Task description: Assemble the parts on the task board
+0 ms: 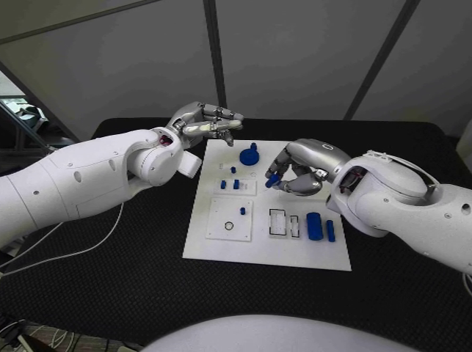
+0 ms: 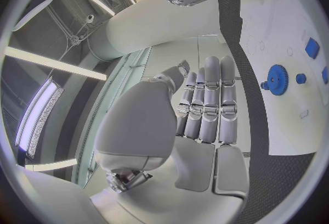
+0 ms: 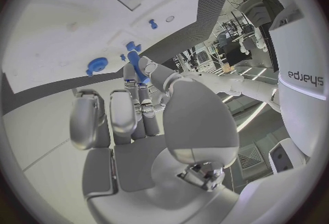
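I see bare black counter (image 1: 109, 271) on every side of the task board (image 1: 267, 253), widest at the near edge and near left. My right hand (image 1: 299, 172) hangs over the board's far right part, pinching a small blue part (image 1: 271, 179), so that side is blocked from above. My left hand (image 1: 204, 123) sits just off the far left corner. Between them stands the blue gear (image 1: 249, 156). The board's near half lies open, low parts only.

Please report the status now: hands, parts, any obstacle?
Right hand pinches blue part above task board. Left hand holds nothing. No obstacle.
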